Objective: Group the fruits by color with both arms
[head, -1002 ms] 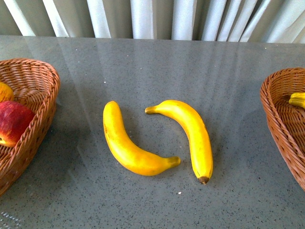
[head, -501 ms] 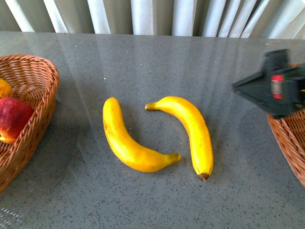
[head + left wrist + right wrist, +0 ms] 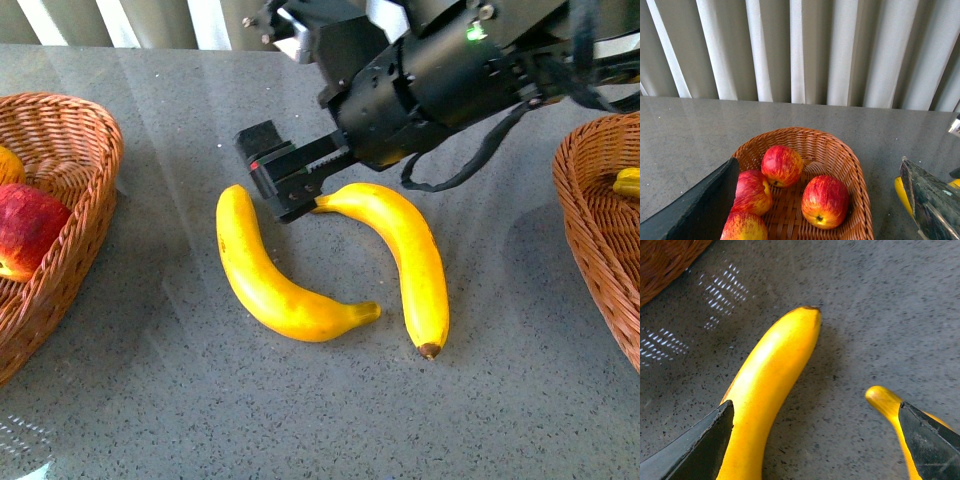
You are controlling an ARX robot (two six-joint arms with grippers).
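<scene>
Two yellow bananas lie side by side mid-table: the left banana (image 3: 262, 280) and the right banana (image 3: 408, 260). My right gripper (image 3: 275, 176) is open, reaching in from the upper right, low over the gap between their far ends. In the right wrist view the left banana (image 3: 770, 385) lies by one finger and the right banana's stem (image 3: 882, 399) by the other, with nothing gripped by the right gripper (image 3: 816, 407). Several red apples (image 3: 825, 200) sit in the left basket (image 3: 857, 170), below my open left gripper (image 3: 817, 172). Two apples show in the front view.
The wicker left basket (image 3: 85, 215) stands at the table's left edge. A second wicker basket (image 3: 590, 250) stands at the right edge with a yellow fruit (image 3: 628, 182) in it. Pleated curtains hang behind the table. The right arm's black body (image 3: 440, 80) and cables span the upper middle.
My right arm has swung from over the right basket leftward across the table and down to the bananas' far ends. The bananas and baskets have stayed put.
</scene>
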